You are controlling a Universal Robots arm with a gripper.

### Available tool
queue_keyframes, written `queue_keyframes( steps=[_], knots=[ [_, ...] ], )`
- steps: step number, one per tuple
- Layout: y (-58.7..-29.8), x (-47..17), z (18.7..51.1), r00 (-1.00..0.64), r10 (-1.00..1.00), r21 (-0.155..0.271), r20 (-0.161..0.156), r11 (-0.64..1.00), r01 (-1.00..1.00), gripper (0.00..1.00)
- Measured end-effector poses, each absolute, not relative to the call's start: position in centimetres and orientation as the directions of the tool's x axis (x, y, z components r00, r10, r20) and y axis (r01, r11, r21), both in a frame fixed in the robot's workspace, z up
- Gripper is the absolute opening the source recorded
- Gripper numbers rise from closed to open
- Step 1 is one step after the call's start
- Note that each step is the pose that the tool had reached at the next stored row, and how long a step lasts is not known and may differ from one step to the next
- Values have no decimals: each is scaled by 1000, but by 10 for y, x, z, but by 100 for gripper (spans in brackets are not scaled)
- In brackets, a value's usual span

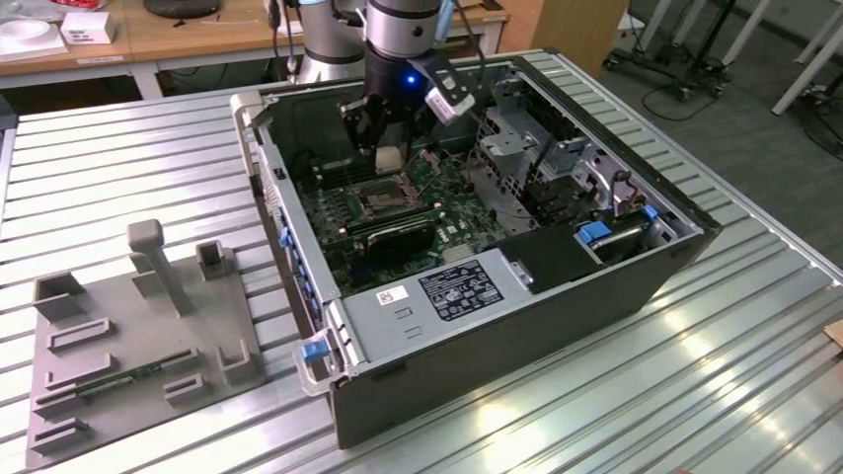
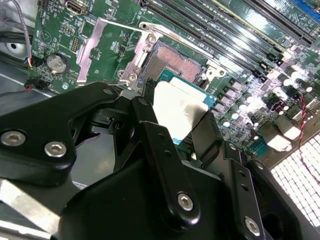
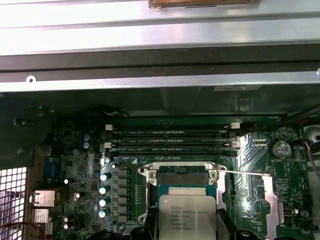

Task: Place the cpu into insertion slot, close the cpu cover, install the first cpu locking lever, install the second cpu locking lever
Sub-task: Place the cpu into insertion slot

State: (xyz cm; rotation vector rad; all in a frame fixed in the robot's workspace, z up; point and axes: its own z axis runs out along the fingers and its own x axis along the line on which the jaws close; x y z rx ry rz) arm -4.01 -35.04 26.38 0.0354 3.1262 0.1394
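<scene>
My gripper (image 1: 387, 153) hangs inside the open computer case, shut on the cpu (image 1: 389, 160), a pale silver square chip. In both wrist views the cpu (image 2: 176, 106) (image 3: 187, 216) is held between the black fingers (image 2: 148, 125), a little above the insertion slot (image 2: 175, 62) (image 3: 182, 177) and overlapping its near edge. The insertion slot (image 1: 373, 202) lies bare, dark with a golden-brown sheen. The cpu cover (image 2: 107, 44) (image 3: 272, 197) is swung open and stands tilted up beside the slot. A thin locking lever (image 3: 245, 173) sticks out from the slot's corner.
Long black memory slots (image 3: 170, 140) run just beyond the socket. The case wall (image 1: 270, 188) and a metal drive cage (image 1: 554, 158) flank the board. A grey fixture plate (image 1: 132, 326) with pegs lies on the slatted table at the exterior view's left.
</scene>
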Motion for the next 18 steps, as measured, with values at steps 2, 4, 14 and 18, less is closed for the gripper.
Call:
queue_keyframes(
  steps=[2,4,14,18],
  knots=[
    [-350,-40,262,-1000,23,89,-11,996,22,54],
    [-350,-40,262,-1000,23,89,-11,996,22,54],
    [-350,-40,260,-1000,23,71,-12,997,22,54],
    [-350,-40,256,-1000,23,64,-12,998,22,54]
  ],
)
